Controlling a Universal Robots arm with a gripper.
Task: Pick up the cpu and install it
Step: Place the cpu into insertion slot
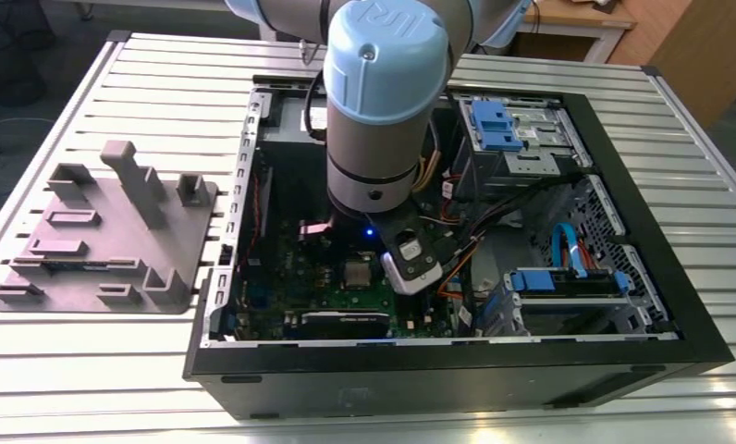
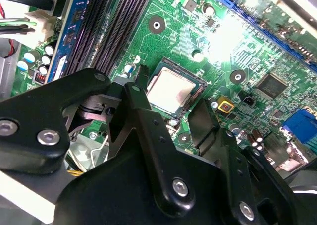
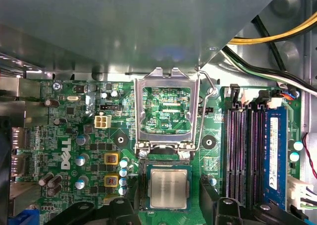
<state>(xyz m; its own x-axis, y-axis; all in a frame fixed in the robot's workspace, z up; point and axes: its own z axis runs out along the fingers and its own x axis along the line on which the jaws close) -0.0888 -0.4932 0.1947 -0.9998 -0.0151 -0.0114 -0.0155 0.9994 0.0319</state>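
Claw [image 2: 171, 95] points straight down, spread astride the seated cpu [image 3: 168, 188], seemingly clear of it.

An open black computer case [image 1: 467, 375] is seen laid on a slatted metal tabletop [image 1: 84, 370], with a grey holder tray [image 1: 109, 231] set beside it at the exterior view's left. Inside, a green motherboard [image 1: 297, 277] is exposed. Its hinged socket frame [image 3: 167, 75] is swung open near dark memory slots [image 3: 242, 150]. Blue drive brackets [image 1: 497, 125] are mounted at the far side.
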